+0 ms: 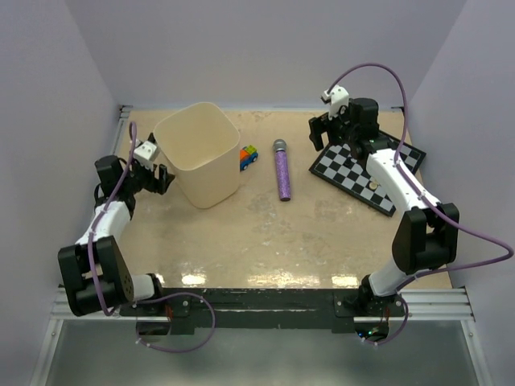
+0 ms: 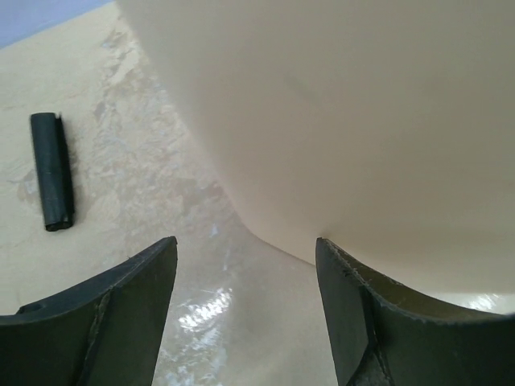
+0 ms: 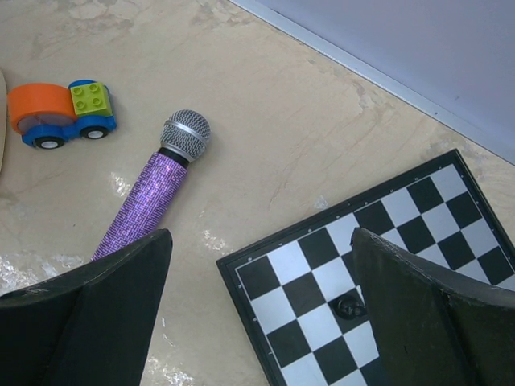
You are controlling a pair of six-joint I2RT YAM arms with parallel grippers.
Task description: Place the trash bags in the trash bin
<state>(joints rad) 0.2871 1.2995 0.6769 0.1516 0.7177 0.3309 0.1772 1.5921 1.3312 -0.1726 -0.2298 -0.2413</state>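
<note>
The cream trash bin (image 1: 197, 153) stands upright at the back left; its wall fills the upper right of the left wrist view (image 2: 346, 121). No spread-out trash bag shows in any view. A small tight black roll (image 2: 52, 170), perhaps a rolled bag, lies on the table left of the bin in the left wrist view; I cannot find it in the top view. My left gripper (image 1: 161, 181) (image 2: 245, 322) is open and empty, just beside the bin's left wall. My right gripper (image 1: 326, 133) (image 3: 261, 322) is open and empty above the left corner of the chequered board.
A black-and-white chequered board (image 1: 366, 173) (image 3: 322, 289) lies at the back right with a small dark piece (image 3: 348, 305) on it. A purple glittery microphone (image 1: 282, 173) (image 3: 149, 201) and a toy car (image 1: 249, 156) (image 3: 60, 117) lie between bin and board.
</note>
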